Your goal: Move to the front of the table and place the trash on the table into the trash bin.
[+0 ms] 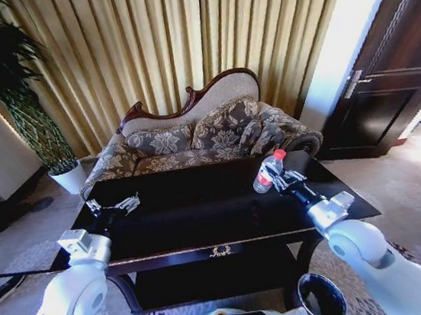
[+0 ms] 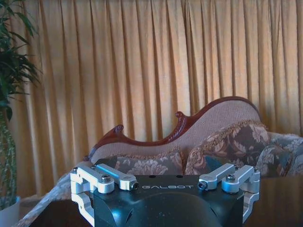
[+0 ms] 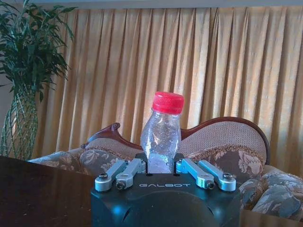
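Observation:
The trash I can see is a clear plastic bottle [image 1: 268,172] with a red cap and a red-white label, over the far right part of the dark glossy table [image 1: 195,217]. My right gripper [image 1: 281,180] is shut on the bottle's middle. In the right wrist view the bottle [image 3: 162,131] stands up between the closed fingers of the right gripper [image 3: 161,166]. My left gripper [image 1: 114,208] hovers open over the table's left side, holding nothing; the left wrist view shows the left gripper [image 2: 164,183] spread wide. The trash bin [image 1: 321,298], round and dark with a silvery rim, stands on the floor by the table's front right corner.
A patterned sofa [image 1: 200,136] stands right behind the table, with gold curtains [image 1: 180,38] beyond. A plant in a white pot [image 1: 68,177] is at the back left, and a dark door [image 1: 392,74] at the right. The table has a lower shelf [image 1: 210,277].

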{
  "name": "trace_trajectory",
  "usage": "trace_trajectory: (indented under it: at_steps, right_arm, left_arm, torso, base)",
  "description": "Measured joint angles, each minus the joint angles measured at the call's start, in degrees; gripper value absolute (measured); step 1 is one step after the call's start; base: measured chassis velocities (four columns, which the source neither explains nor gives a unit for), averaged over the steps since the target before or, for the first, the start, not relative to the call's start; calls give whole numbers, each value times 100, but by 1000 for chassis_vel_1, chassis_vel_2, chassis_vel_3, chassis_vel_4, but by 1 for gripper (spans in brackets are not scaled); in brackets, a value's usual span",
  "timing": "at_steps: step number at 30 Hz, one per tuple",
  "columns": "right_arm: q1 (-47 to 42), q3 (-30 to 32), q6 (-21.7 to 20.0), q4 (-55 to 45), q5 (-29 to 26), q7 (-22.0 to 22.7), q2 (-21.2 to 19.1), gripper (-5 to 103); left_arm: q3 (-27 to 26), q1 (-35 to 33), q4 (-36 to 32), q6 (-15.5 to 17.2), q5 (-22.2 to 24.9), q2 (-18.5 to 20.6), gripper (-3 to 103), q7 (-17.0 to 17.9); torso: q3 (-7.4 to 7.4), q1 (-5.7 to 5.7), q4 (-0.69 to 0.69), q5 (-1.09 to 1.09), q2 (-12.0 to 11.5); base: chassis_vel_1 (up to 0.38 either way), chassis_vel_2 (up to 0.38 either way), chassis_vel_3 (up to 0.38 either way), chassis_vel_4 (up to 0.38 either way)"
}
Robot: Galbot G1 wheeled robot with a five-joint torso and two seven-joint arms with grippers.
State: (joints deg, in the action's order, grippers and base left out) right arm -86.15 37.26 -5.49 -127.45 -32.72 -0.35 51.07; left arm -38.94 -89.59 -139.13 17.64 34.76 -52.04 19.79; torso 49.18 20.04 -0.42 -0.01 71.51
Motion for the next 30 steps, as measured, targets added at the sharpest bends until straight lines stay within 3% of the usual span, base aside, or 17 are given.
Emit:
trace_trajectory:
  at_steps: [7, 16, 30]
  right_arm:
    - [-2, -40, 8, -30, -4, -3, 36, 24]
    - [-59, -84, 36, -26, 88, -5, 144, 24]
    - [-341, 38, 100, -204, 114, -8, 210, 24]
  left_arm:
    - [-2, -78, 37, -13, -375, -27, 100, -24]
    - [8, -83, 30, -25, -392, 7, 100, -33]
    - [-9, -141, -34, -50, -440, -28, 100, -38]
  torso:
    - [-1, -1, 0, 0, 1]
    - [-2, -4, 0, -1, 3]
    - [0, 2, 0, -1, 0]
  base:
    - [160, -141, -152, 157]
    - [166, -158, -159, 155]
    - [14, -11, -17, 12]
